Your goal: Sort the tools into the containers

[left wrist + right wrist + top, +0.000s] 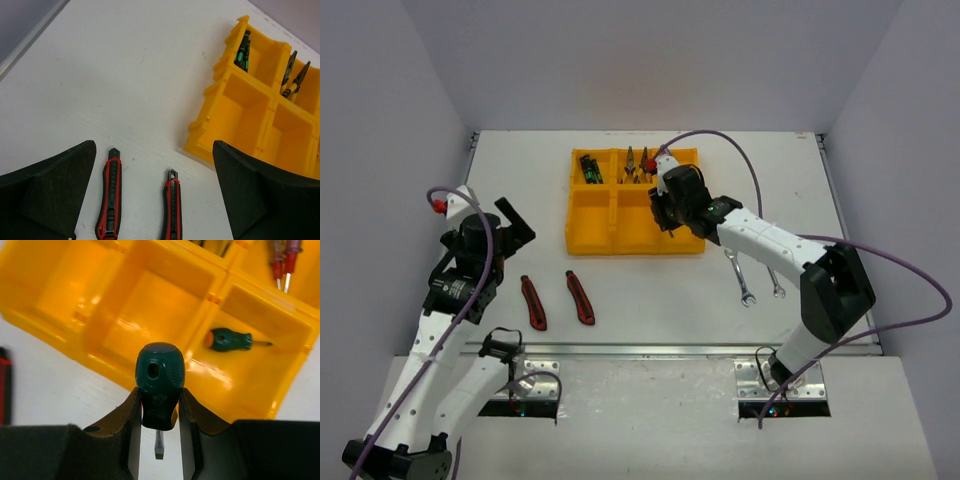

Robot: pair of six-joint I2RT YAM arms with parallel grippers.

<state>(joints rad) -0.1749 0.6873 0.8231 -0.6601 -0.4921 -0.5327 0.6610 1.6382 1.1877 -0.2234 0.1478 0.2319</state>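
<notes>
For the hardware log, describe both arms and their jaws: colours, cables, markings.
The left arm and right arm: white shells, black joint housings, a looping purple cable each with a red fitting near the wrist. The jaws are broad matte black wedges. No legible markings.

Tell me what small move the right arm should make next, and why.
Probably shift the right gripper toward the tray compartment holding the other green screwdriver, then open. It grips a matching green screwdriver, whose tip in the wrist view shows over the table, short of the tray wall.
</notes>
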